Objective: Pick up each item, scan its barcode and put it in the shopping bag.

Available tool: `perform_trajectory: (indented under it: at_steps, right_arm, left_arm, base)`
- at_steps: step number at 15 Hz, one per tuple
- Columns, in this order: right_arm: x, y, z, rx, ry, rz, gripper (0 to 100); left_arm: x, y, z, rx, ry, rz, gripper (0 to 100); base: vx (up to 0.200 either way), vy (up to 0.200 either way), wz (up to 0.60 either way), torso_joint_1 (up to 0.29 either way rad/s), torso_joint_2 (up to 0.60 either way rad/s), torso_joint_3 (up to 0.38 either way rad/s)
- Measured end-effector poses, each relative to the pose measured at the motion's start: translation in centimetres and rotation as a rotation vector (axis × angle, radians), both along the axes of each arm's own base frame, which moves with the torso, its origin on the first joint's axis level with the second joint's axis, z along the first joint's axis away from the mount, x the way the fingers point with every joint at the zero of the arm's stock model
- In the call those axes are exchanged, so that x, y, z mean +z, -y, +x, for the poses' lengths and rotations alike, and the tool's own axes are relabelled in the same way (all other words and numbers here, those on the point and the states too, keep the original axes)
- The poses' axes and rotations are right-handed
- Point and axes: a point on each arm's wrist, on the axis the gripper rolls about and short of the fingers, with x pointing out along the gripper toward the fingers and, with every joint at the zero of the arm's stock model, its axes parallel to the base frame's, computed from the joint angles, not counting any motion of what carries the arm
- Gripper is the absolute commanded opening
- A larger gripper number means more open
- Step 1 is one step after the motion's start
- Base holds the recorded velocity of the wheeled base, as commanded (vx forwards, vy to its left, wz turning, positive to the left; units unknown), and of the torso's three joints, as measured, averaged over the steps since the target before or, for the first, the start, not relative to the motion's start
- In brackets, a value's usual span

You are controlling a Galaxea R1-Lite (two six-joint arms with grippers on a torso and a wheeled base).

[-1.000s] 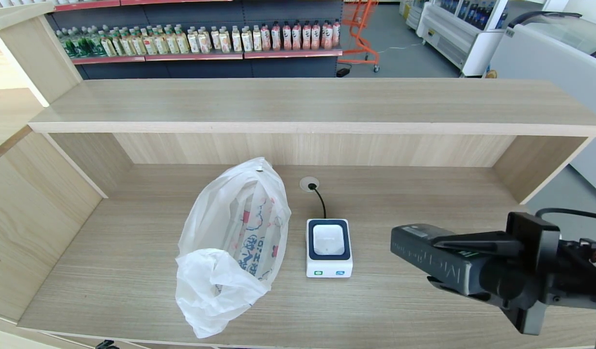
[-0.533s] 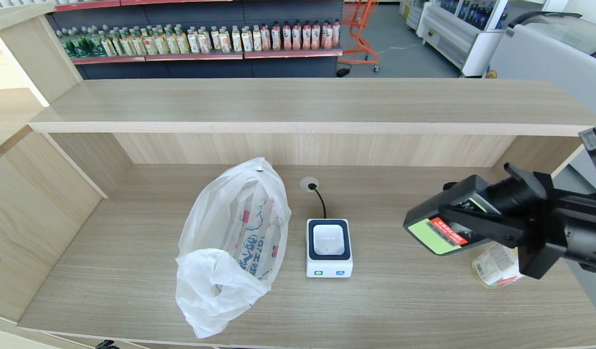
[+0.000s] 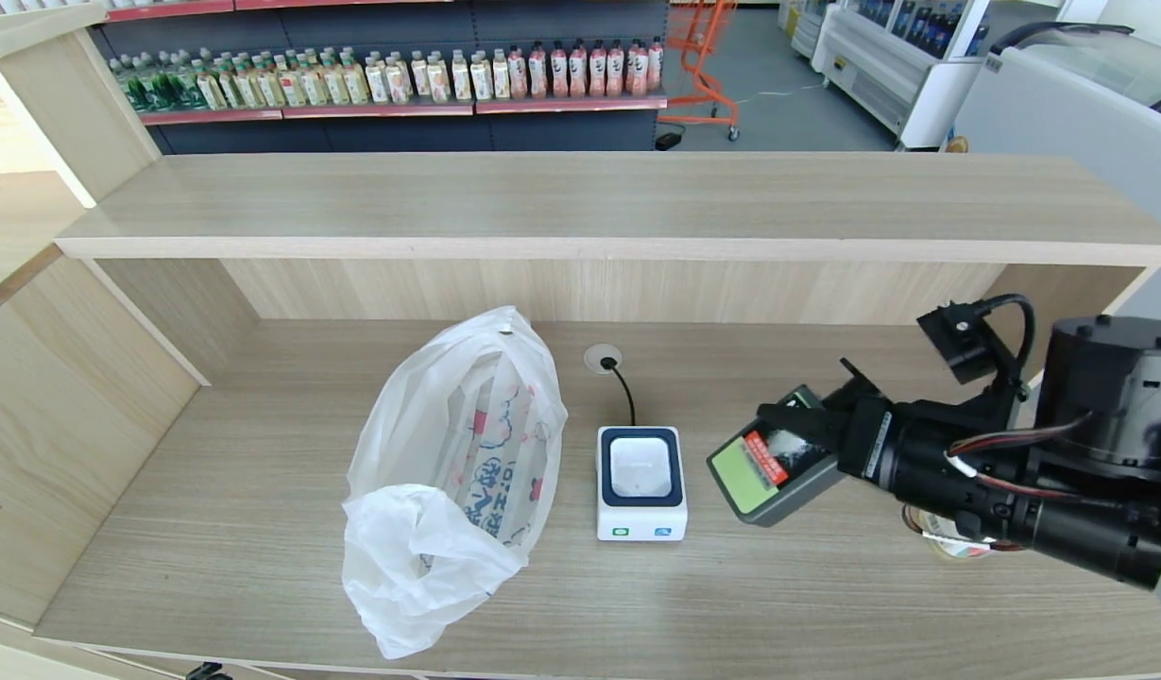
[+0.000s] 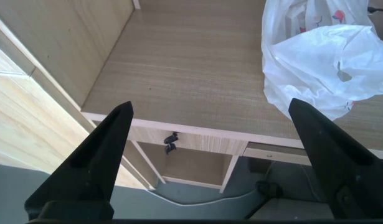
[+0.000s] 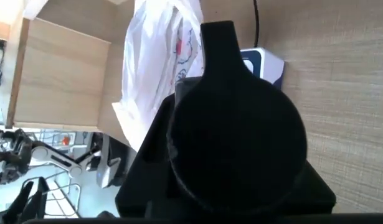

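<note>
Right pincer (image 3: 799,436) pinching box (image 3: 755,479) near scanner (image 3: 641,484); left pincer (image 4: 210,107) spread; bag (image 3: 415,562) holds packet (image 3: 498,470).

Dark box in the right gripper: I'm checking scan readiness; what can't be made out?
- Barcode on the dark box: head view, label print too small.
- Container on the counter: head view, mostly hidden by the right arm.
- Shopping bag contents: head view, veiled by crumpled plastic.
</note>
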Motion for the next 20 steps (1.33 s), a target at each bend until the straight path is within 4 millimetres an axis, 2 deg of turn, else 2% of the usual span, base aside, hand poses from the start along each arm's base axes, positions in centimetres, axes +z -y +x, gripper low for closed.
perform_trajectory:
  at_steps: [7,12,20]
  right_arm:
    - [-2.7,-4.9,3.8,-0.005,-0.028,-0.104,0]
    - [-4.5,-6.2,5.2,0.013,-0.015,-0.165,0]
    - [-5.3,-8.1,6.9,0.030,-0.003,-0.168,0]
  left_arm:
    - [0.0,0.0,0.0,0.000,0.000,-0.001,100]
    - [0.0,0.0,0.0,0.000,0.000,-0.001,100]
    - [0.0,0.0,0.0,0.000,0.000,0.000,100]
  base:
    - [0.000,0.000,0.00,0.000,0.00,0.000]
    - [0.000,0.000,0.00,0.000,0.00,0.000]
    - [0.000,0.000,0.00,0.000,0.00,0.000]
